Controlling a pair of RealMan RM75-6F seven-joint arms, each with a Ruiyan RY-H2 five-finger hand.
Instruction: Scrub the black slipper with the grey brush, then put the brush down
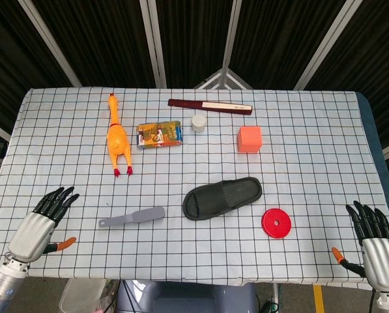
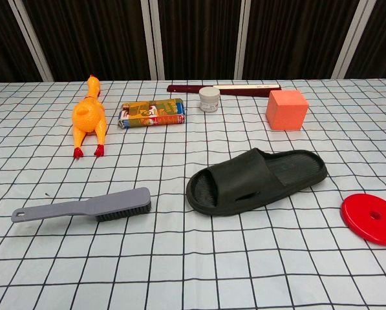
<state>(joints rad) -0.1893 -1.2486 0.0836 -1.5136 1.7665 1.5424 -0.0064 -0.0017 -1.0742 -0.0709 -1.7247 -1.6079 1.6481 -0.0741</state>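
Observation:
The black slipper (image 1: 221, 197) (image 2: 257, 181) lies sole down near the middle of the checked tablecloth, its toe end toward the left. The grey brush (image 1: 133, 217) (image 2: 83, 206) rests bristles down to the slipper's left, handle pointing left. My left hand (image 1: 41, 223) sits at the table's front left corner, fingers apart, holding nothing, well left of the brush. My right hand (image 1: 375, 238) sits at the front right corner, fingers spread and empty, far from the slipper. Neither hand shows in the chest view.
A red disc (image 1: 276, 223) (image 2: 372, 218) lies right of the slipper. Farther back are an orange block (image 1: 249, 139), a white jar (image 1: 199, 122), a printed box (image 1: 159, 135), a rubber chicken (image 1: 117, 137) and a dark red bar (image 1: 210, 106).

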